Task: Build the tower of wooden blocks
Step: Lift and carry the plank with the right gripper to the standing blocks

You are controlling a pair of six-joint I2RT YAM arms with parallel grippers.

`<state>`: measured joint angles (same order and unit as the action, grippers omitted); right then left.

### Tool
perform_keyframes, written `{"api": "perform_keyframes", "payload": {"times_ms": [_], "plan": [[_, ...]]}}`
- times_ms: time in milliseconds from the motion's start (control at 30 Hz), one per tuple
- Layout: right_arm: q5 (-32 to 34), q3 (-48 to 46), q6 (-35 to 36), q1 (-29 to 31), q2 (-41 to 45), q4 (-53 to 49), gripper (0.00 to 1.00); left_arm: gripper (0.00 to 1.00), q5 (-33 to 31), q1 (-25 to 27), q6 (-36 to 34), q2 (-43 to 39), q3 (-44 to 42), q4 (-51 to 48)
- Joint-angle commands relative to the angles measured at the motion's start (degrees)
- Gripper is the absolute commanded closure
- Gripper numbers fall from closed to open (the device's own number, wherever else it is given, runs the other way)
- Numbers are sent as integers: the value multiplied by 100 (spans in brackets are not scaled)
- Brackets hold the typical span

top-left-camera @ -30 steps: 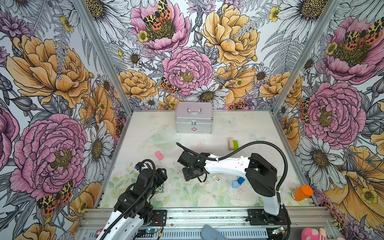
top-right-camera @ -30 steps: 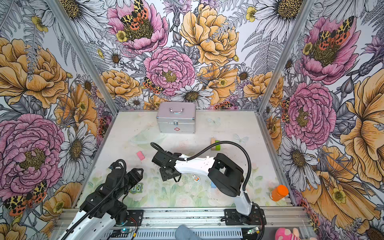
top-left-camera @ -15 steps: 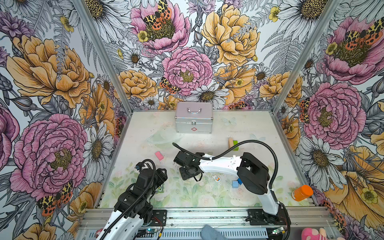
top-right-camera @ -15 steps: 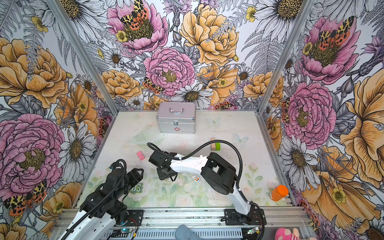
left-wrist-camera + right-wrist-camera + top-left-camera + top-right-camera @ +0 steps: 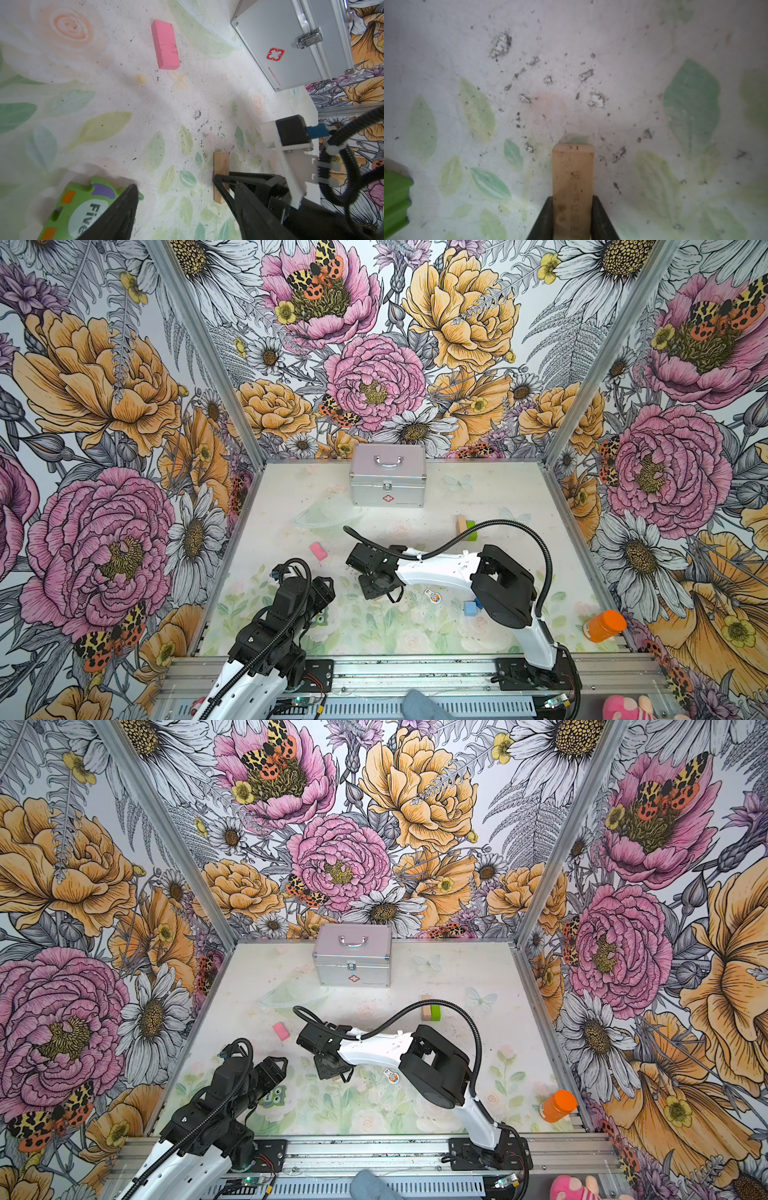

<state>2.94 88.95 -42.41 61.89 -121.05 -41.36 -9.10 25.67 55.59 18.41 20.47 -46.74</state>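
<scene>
**Tabletop at an early stage of the build.** We see no tower standing anywhere on the table [image 5: 498,497]; the wood blocks lie scattered. The right gripper [image 5: 572,199] has its jaws closed on the sides of a tan block [image 5: 572,170], which appears to rest on the mat near the middle of the table. The left gripper [image 5: 277,1068] stands with jaws apart and empty, just beside a green owl piece [image 5: 272,1098].

We judge that nearly all the stacking is left. Waiting are a pink block [image 5: 318,551] to the left, a tan and green pair [image 5: 465,527] side by side toward the right rear, two blue blocks [image 5: 473,607] partly hidden by the right arm, and a small cartoon figure piece [image 5: 432,596].

For room, we note bare mat between the held block and the silver case [image 5: 387,481] at the back wall. The side walls, the front rail and an orange bottle [image 5: 604,625] in the right front corner bound the field, and the two grippers sit near each other
</scene>
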Motion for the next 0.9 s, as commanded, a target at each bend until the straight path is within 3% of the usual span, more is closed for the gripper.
{"api": "perform_keyframes", "payload": {"times_ms": [0,433,867], "plan": [[138,-168,117,-206,511,-109,78,24,15,-62,-51,226,259,85],[-12,-861,584,-1354,2288,-122,78,23,105,-24,-537,2289,1296,1168],[-285,-1602,1336,-3340,3037,-117,79,23,116,703,-810,4210,2464,2024]]}}
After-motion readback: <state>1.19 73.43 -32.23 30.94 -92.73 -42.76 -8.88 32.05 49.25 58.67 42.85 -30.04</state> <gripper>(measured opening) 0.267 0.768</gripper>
